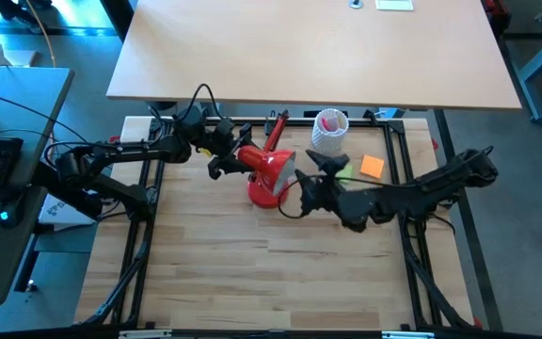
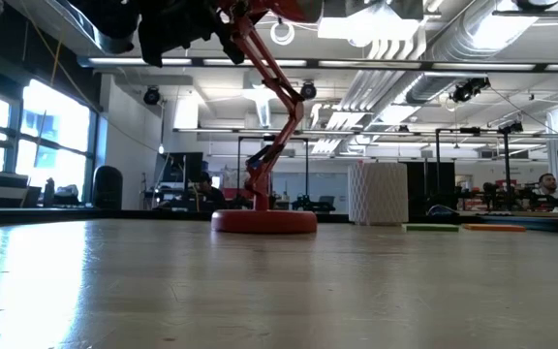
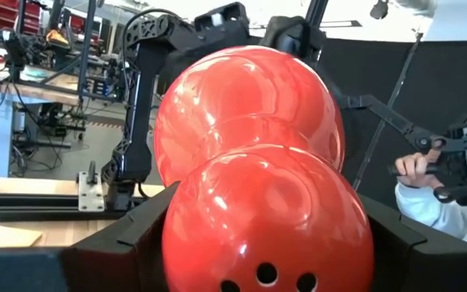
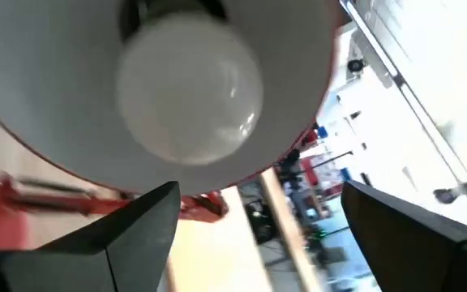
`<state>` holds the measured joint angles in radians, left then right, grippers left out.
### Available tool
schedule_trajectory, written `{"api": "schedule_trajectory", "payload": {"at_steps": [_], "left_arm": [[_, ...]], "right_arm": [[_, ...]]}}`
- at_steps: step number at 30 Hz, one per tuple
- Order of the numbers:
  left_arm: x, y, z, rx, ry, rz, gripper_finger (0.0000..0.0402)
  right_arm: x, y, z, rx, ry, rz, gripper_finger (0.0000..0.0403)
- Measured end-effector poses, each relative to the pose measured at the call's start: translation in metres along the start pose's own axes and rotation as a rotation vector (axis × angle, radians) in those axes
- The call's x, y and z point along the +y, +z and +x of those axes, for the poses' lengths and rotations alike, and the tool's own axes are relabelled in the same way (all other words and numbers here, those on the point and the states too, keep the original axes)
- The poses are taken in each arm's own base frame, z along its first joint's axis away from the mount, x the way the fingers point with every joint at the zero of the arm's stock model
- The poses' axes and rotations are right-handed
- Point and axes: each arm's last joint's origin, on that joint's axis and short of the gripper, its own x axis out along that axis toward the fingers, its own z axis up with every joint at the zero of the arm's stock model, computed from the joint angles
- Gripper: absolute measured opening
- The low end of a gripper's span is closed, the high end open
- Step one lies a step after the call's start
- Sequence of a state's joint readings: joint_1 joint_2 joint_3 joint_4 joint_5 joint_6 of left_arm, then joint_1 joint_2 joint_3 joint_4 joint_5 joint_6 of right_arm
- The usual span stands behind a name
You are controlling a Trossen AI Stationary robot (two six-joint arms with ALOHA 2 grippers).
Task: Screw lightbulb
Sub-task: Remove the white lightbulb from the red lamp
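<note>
The lightbulb [image 4: 189, 89] sits inside the red lamp shade [image 3: 250, 154] — gripped by the left gripper [image 1: 222, 155] — straight ahead of the right gripper [image 4: 258, 219], its wide-open, empty jaws nearer.

One camera looks straight down on the bench [image 1: 252, 273] and both arms, another sits at bench-top level facing the room beyond, and each wrist camera peers close past its own fingers, all four sharing the red lamp [image 1: 269, 175], seen from behind and from below its shade.
</note>
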<state>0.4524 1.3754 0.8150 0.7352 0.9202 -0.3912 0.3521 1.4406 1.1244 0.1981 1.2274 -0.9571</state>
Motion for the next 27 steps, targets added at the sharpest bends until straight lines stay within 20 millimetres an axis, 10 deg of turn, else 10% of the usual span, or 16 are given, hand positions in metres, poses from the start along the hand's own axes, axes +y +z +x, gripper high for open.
{"api": "schedule_trajectory", "payload": {"at_steps": [14,27], "left_arm": [[0.000,0.000,0.001,-0.001,0.002,-0.015,0.0251],[-0.001,0.000,0.001,-0.004,-0.008,0.008,0.0251]], "right_arm": [[0.005,0.017,-0.050,-0.114,0.103,0.751,0.0341],[0.008,0.009,-0.012,-0.071,0.324,1.423,0.0341]]}}
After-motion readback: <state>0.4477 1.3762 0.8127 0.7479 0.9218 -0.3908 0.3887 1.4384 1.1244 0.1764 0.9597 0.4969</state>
